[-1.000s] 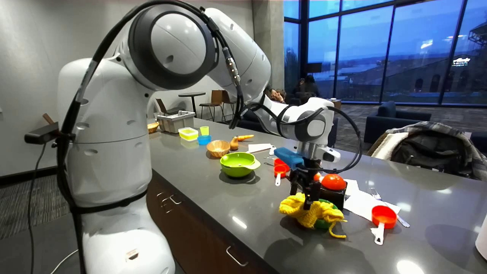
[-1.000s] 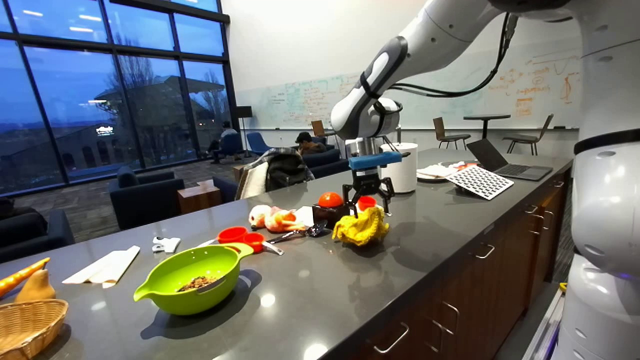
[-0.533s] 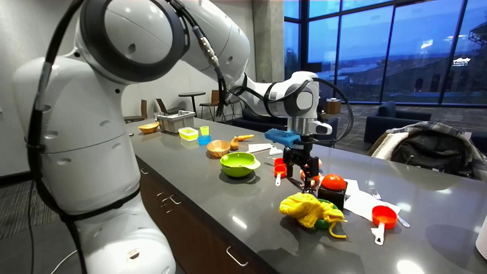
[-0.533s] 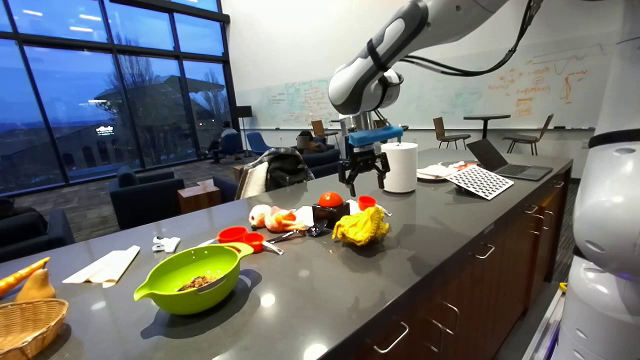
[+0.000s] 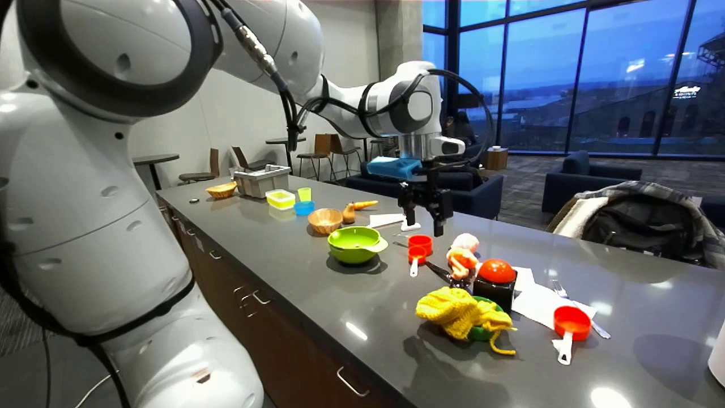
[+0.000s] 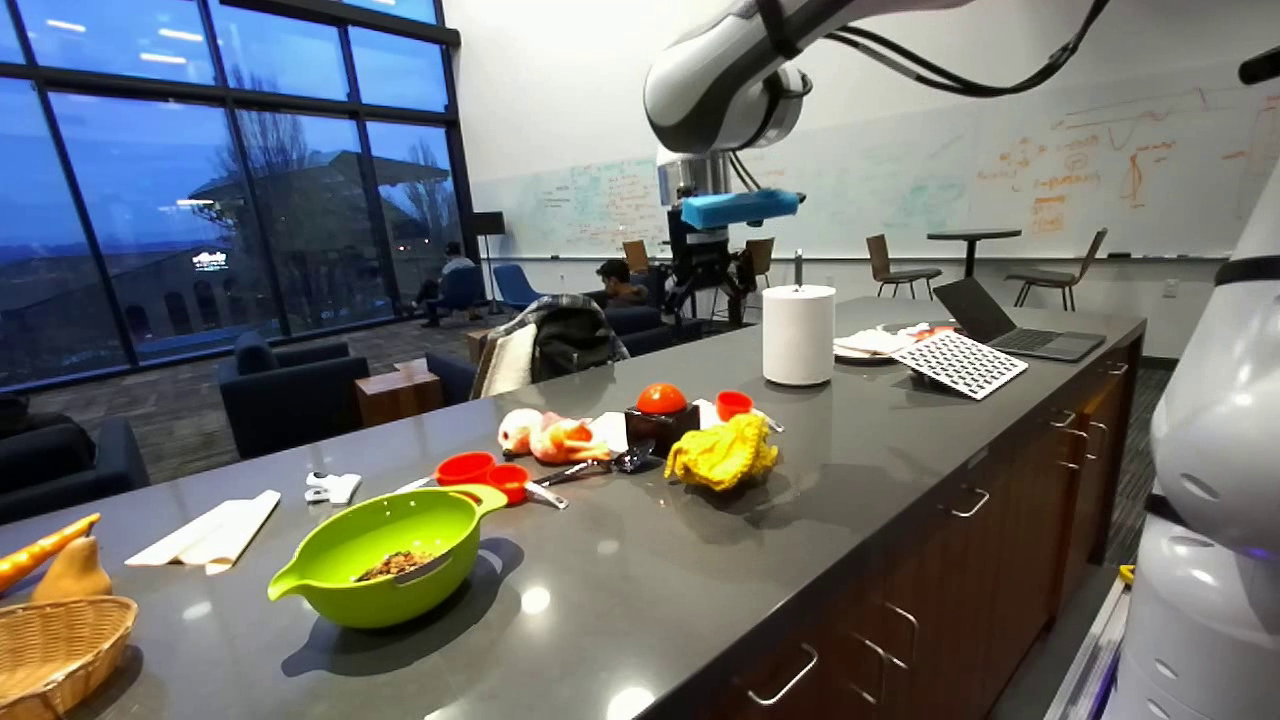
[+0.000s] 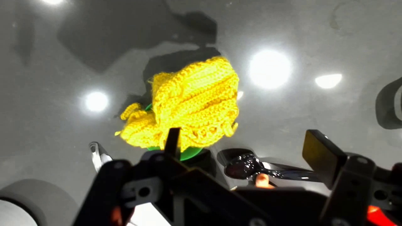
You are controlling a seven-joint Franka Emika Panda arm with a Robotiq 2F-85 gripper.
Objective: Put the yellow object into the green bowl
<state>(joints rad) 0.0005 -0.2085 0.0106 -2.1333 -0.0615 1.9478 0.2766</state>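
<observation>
Since yellow cloth [image 7: 198, 100] is loose knit, slumped in folds, expect light, soft, non-fragile handling, little slip; stray strand [image 5: 504, 351] could snag. Best hold: thick raised fold [image 7: 201, 94] at middle. Cloth lies just beside black box [image 5: 497, 293], draped over round green thing [image 7: 191, 153], mostly hidden, perhaps bowl; large green bowl [image 5: 354, 255] well apart from box. Which bowl task means: cannot tell. Gripper [image 5: 425, 222] well higher than box in both exterior views, fingers [image 7: 325, 153] spread, nothing between. Arm [image 5: 300, 51] outstretched, end pointing down.
</observation>
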